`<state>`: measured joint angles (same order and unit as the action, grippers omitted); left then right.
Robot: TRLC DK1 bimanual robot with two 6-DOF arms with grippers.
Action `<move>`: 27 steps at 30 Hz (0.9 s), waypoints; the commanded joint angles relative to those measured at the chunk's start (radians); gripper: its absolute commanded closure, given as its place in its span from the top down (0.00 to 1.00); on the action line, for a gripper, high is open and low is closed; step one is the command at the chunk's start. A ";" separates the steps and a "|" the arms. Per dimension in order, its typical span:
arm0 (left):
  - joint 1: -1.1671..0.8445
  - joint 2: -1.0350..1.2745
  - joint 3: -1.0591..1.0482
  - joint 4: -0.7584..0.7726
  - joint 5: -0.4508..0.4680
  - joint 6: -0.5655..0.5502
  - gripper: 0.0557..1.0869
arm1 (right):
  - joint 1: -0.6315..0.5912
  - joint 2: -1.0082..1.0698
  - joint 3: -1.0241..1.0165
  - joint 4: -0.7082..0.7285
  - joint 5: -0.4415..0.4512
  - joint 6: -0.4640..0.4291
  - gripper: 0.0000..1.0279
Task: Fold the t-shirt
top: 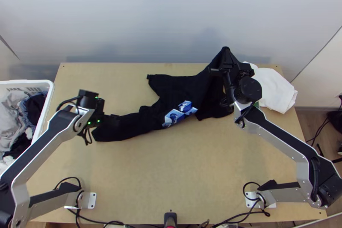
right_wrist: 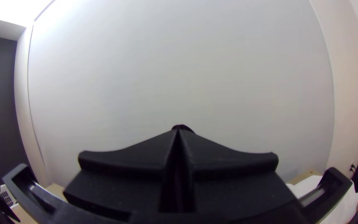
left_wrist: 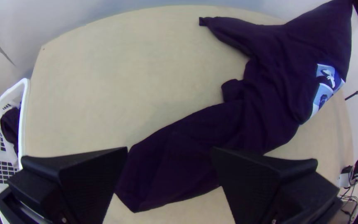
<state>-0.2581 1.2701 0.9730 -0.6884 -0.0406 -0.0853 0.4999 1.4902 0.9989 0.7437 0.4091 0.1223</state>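
Right jaws clamped on black t-shirt [top: 181, 91]; left jaws wide apart.

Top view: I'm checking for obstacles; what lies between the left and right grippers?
The black t-shirt, from beneath the left gripper up to the right gripper, as the top view shows.

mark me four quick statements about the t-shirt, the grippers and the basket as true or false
1. The right gripper is shut on the t-shirt, with part of it raised. True.
2. The left gripper is clamped on the t-shirt. False: the left gripper is open, at one end of the t-shirt.
3. The t-shirt lies in a neat square. False: it runs unevenly across the table.
4. A white basket holds clothes. True.
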 commanded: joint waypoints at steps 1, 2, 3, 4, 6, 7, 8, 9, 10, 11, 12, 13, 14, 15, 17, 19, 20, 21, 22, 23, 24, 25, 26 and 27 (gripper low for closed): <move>-0.036 0.126 0.000 0.044 -0.002 0.010 0.95 | 0.006 -0.002 0.007 0.000 0.000 -0.003 0.03; -0.046 0.140 0.000 0.041 -0.002 0.010 0.95 | 0.006 -0.002 0.010 0.000 0.000 -0.004 0.03; -0.059 0.152 0.001 0.032 -0.001 0.010 0.95 | 0.006 -0.002 0.014 0.000 0.000 -0.006 0.03; -0.081 0.164 0.004 0.013 -0.002 0.013 0.95 | 0.006 -0.001 0.017 0.000 0.000 -0.006 0.03; -0.115 0.193 0.004 -0.016 -0.002 0.021 0.95 | 0.005 0.001 0.021 0.000 0.002 -0.006 0.03; -0.130 0.210 0.004 -0.026 -0.002 0.021 0.95 | 0.002 0.002 0.024 0.000 0.000 -0.006 0.03; -0.145 0.221 0.004 -0.037 -0.002 0.021 0.95 | 0.000 0.001 0.026 0.000 0.000 -0.006 0.03; -0.155 0.232 0.003 -0.039 -0.004 0.022 0.95 | -0.001 0.001 0.026 0.000 0.000 -0.006 0.03; -0.158 0.241 0.003 -0.037 -0.004 0.022 0.94 | -0.003 0.001 0.026 0.000 0.000 -0.006 0.03; -0.162 0.247 0.001 -0.043 -0.004 0.024 0.90 | -0.004 -0.002 0.026 0.000 0.000 -0.006 0.03; -0.164 0.252 0.000 -0.040 -0.004 0.022 0.82 | -0.006 -0.004 0.024 0.000 0.000 -0.007 0.03; -0.162 0.255 0.000 -0.033 -0.004 0.016 0.67 | -0.009 -0.005 0.024 0.000 0.002 -0.007 0.03; -0.161 0.256 0.000 -0.031 -0.004 0.019 0.44 | -0.011 -0.008 0.024 0.000 0.002 -0.007 0.03; -0.158 0.256 0.006 -0.005 -0.004 0.013 0.15 | -0.014 -0.015 0.024 0.000 0.002 -0.007 0.03; -0.130 0.255 0.026 0.015 -0.004 0.004 0.03 | -0.015 -0.022 0.024 -0.001 0.000 -0.006 0.03; -0.078 0.247 0.073 0.013 -0.012 -0.010 0.03 | -0.015 -0.036 0.021 -0.003 0.002 -0.006 0.03; -0.052 0.236 0.105 0.010 -0.013 -0.027 0.03 | -0.015 -0.045 0.018 -0.003 0.002 -0.006 0.03; -0.017 0.221 0.147 0.010 -0.013 -0.051 0.03 | -0.015 -0.057 0.017 -0.004 0.002 -0.006 0.03; 0.025 0.199 0.187 0.012 -0.013 -0.083 0.03 | -0.015 -0.070 0.014 -0.004 0.002 -0.006 0.03; 0.066 0.181 0.230 0.013 -0.013 -0.116 0.03 | -0.015 -0.085 0.012 -0.007 0.002 -0.007 0.03; 0.095 0.169 0.276 0.010 -0.012 -0.131 0.03 | -0.015 -0.100 0.010 -0.009 0.002 -0.009 0.03; 0.122 0.155 0.325 -0.003 -0.013 -0.137 0.03 | -0.014 -0.117 0.009 -0.012 0.002 -0.013 0.03; 0.143 0.143 0.369 -0.016 -0.013 -0.142 0.03 | -0.012 -0.136 0.009 -0.017 0.002 -0.016 0.03; 0.158 0.129 0.414 -0.030 -0.013 -0.149 0.03 | -0.011 -0.151 0.009 -0.027 0.002 -0.016 0.03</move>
<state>-0.2455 1.4654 1.1595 -0.6861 -0.0525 -0.1616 0.4866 1.4189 1.0145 0.7383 0.4110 0.1146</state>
